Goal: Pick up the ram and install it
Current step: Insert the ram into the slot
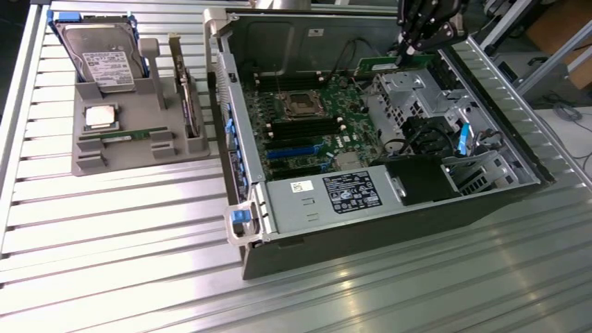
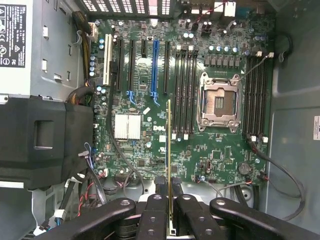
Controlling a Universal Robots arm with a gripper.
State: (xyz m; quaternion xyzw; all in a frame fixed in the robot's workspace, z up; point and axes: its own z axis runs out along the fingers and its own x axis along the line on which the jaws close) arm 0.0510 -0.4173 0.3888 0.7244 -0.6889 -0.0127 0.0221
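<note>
Two ram sticks [image 1: 378,66] [image 1: 122,137], one hard drive [image 1: 100,59], one CPU chip [image 1: 100,116]

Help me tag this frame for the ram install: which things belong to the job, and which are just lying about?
Job: the ram, gripped by the gripper over the open case; the motherboard's memory slots.
Lying about: the hard drive, the CPU chip and a second ram stick, all in the grey holder beside the case.
</note>
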